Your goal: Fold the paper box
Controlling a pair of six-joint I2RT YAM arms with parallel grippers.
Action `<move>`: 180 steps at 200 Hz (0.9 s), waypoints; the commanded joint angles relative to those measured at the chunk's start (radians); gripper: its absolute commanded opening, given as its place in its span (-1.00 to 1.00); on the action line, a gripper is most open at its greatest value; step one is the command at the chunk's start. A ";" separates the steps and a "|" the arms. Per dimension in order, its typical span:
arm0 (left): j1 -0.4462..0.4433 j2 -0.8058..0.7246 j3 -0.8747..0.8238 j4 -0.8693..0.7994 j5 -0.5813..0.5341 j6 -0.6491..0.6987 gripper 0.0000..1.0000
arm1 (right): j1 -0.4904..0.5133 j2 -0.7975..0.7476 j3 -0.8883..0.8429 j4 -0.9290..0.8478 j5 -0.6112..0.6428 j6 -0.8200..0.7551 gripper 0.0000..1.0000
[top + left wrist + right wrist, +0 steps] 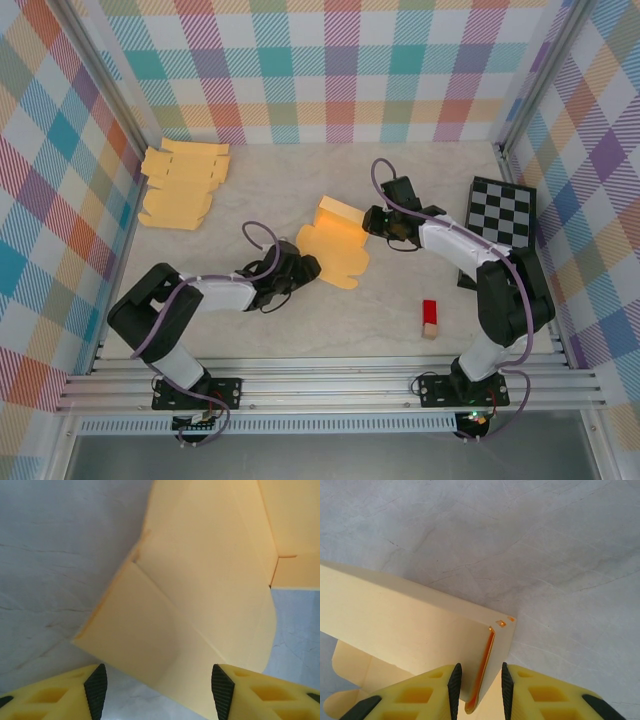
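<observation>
Finding: you have no legible text, label, brand mark, number or sign in any view. The paper box presents plain yellow faces. The checkered board to the right of the box carries black and white squares only, with no characters on them.

1. The paper box is pale yellow card, partly folded, lying mid-bench.
2. Its far wall stands upright; its rounded flaps lie flat on the near side.
3. From the right wrist view the raised wall looks doubled over, though its edge is partly hidden.
</observation>
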 commanded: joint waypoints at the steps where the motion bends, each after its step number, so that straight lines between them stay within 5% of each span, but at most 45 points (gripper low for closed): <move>1: -0.041 0.030 -0.020 0.114 -0.093 -0.039 0.08 | -0.003 0.015 0.001 -0.080 0.035 0.015 -0.39; 77: -0.054 -0.013 0.027 0.098 -0.281 0.104 -1.00 | -0.005 -0.003 -0.008 -0.079 0.024 0.030 -0.39; 103: -0.046 -0.047 0.070 0.078 -0.300 0.197 -1.00 | -0.008 -0.023 -0.005 -0.081 0.011 0.031 -0.37; 123: -0.041 -0.106 0.104 0.006 -0.294 0.292 -1.00 | -0.020 -0.065 0.002 -0.082 -0.016 0.014 -0.16; 180: -0.035 -0.242 0.370 -0.582 -0.254 0.712 -1.00 | -0.037 -0.211 0.197 -0.246 -0.110 -0.310 0.18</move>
